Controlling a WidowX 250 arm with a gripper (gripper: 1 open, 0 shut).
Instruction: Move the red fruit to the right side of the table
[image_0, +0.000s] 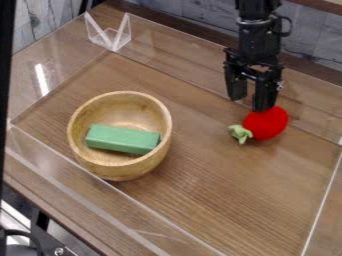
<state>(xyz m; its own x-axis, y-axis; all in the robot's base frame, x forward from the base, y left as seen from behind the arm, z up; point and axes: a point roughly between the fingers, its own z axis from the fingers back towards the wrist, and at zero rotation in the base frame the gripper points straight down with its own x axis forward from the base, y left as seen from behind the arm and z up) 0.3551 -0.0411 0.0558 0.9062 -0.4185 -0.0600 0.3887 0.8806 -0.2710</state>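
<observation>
The red fruit (265, 123) lies on its side on the brown wood-grain table (214, 180), at the right, with its green leafy end pointing left. My gripper (251, 97) hangs just above and to the left of it, pointing steeply down. Its black fingers (267, 94) stand apart and open, with nothing between them. The fruit rests free on the wood, clear of the fingers.
A round light wooden bowl (114, 105) holding a green rectangular block (122, 139) sits at the left. Low clear acrylic walls (318, 215) border the table. A clear folded stand (108, 34) is at the back left corner.
</observation>
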